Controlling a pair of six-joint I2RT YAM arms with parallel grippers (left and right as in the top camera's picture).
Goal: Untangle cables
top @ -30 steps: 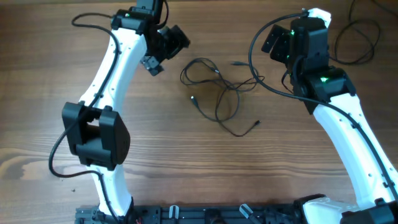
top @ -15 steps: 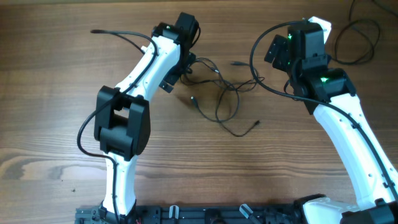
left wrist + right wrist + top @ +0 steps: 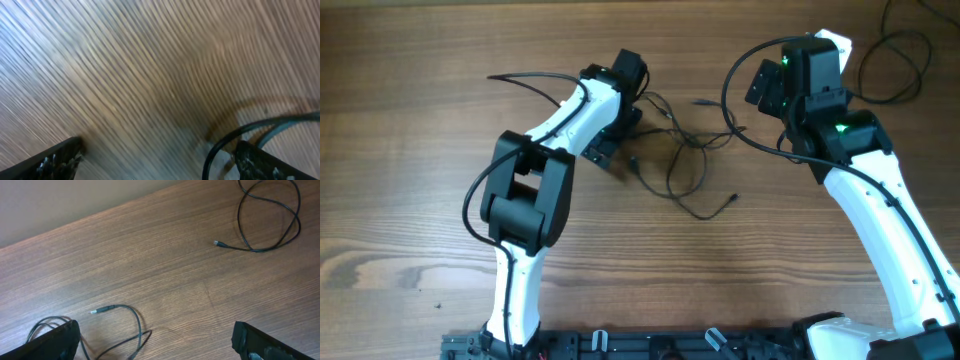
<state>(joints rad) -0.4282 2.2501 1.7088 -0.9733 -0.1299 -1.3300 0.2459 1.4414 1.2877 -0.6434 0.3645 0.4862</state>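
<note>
Loosely tangled, the thin black cables sprawl in overlapping loops with small plug ends on the tabletop. One strand curves right beside the left end effector, whose fingers are spread wide. The right end effector is spread too, with the loops near its left finger.

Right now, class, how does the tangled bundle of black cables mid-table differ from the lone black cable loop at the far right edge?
The tangled bundle has several crossing strands; the lone loop looks like one strand. The bundle lies centrally; the loop lies at the far right edge. Both are thin and black.
</note>
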